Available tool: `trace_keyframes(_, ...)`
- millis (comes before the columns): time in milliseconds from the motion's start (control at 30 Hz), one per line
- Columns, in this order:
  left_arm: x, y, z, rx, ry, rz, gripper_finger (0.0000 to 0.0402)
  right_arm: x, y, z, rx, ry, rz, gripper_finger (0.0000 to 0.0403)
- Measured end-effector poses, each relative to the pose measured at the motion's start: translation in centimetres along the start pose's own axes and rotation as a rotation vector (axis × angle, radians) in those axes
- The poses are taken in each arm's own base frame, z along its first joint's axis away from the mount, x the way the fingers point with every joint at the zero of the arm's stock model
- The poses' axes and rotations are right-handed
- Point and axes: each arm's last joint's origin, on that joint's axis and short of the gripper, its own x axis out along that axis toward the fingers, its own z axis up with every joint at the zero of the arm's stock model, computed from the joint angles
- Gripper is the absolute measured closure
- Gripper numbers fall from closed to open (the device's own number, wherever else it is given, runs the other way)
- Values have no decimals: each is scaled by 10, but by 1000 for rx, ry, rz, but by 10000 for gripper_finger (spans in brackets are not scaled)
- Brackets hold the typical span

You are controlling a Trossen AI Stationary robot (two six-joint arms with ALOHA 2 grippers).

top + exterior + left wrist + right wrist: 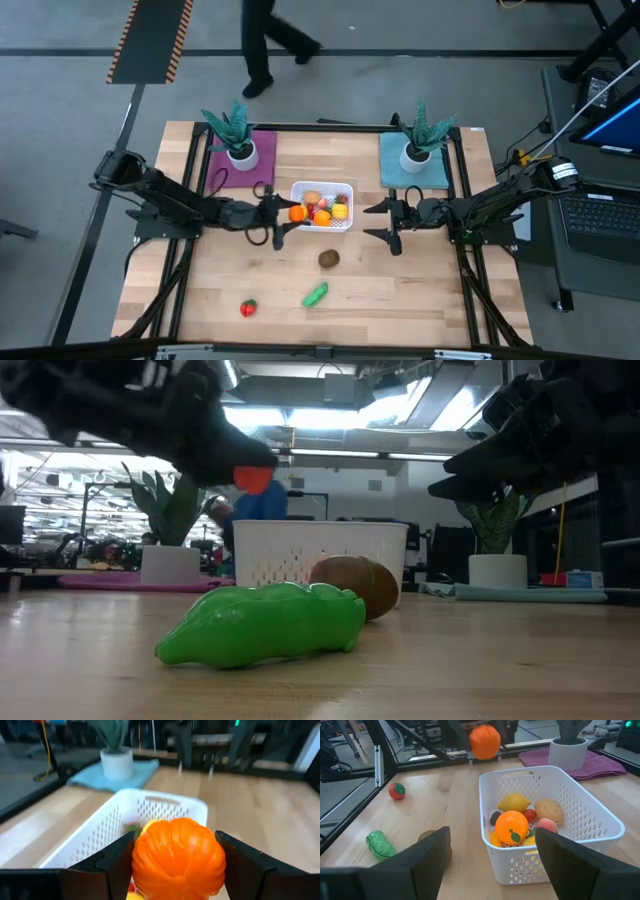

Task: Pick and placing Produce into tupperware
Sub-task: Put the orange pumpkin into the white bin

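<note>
1. Left gripper (283,214) sits left of centre in the high view, clamped on an orange ribbed piece (178,858); in the left wrist view its two dark fingers (112,862) press that piece from both sides.
2. That orange piece hangs at the left rim of the white basket (345,224), which stands at the middle of the high view, just below the two potted plants.
3. Right gripper (391,220) waits right of centre in the high view, its fingers spread with nothing between them, a short gap away from the basket's right wall.
4. Inside the basket, the right wrist view shows a yellow lemon-shaped piece (514,802), a tan rounded piece (548,810), a second orange piece with a green spot (512,827), a small red piece (530,814) and a pinkish one (546,825), packed together and touching.
5. An elongated green piece (316,294) lies on the wooden table (420,290) in the lower middle of the high view; its long axis runs on a diagonal, from lower left up to upper right.
6. A brown rounded piece (328,259) lies between the green piece and the basket, apart from both.
7. A small red piece with a green top (248,308) lies alone toward the lower left of the high view, well apart from the basket.
</note>
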Motion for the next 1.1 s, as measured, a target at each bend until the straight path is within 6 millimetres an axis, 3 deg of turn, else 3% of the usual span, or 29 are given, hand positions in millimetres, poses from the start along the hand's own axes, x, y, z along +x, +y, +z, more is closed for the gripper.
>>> trace_keyframes(300, 28, 12, 36, 19, 213, -9, 166, 0, 0, 0, -2, 2, 0, 108)
trace_keyframes(600, 35, 25, 65, 37, 371, 32, 166, 0, 0, -1, -1, 13, -2, 108)
trace_keyframes(1100, 37, 39, 76, 8, 469, 2, 166, 0, 0, -2, -1, 18, -3, 108)
